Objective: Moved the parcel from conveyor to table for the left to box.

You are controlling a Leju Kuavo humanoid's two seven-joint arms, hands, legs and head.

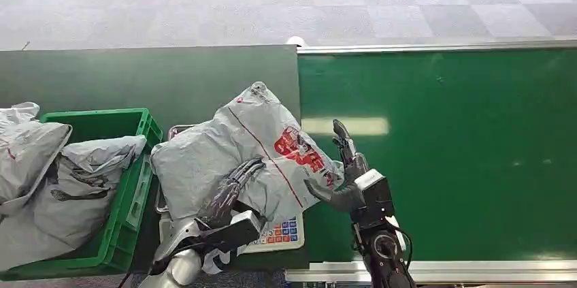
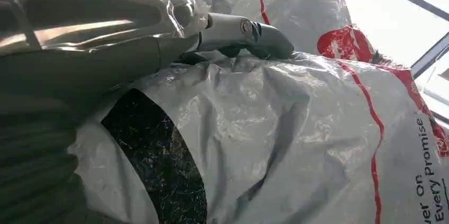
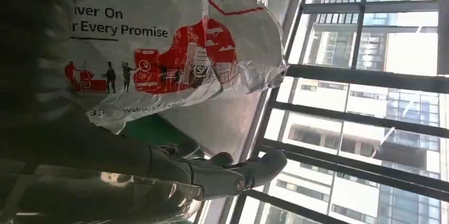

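Observation:
A grey plastic parcel [image 1: 252, 145] with red print lies on a scale [image 1: 280, 232] on the dark table [image 1: 136, 77], just left of the green conveyor [image 1: 442, 152]. My left hand [image 1: 231, 189] rests on top of the parcel near its front, fingers stretched over the wrap; the left wrist view has its fingers [image 2: 238, 30] lying on the crinkled parcel [image 2: 296, 128]. At the parcel's right edge is my right hand [image 1: 347, 172], its thumb touching the wrap and its fingers pointing away over the belt. The right wrist view shows the parcel's printed face [image 3: 159, 33] beside the extended fingers [image 3: 227, 173].
A green crate [image 1: 129, 121] stands left of the scale, holding several grey parcels [image 1: 61, 179] that spill over its left side. The conveyor's metal rim [image 1: 435, 271] runs along the near edge. Grey carpet [image 1: 272, 9] lies beyond the table.

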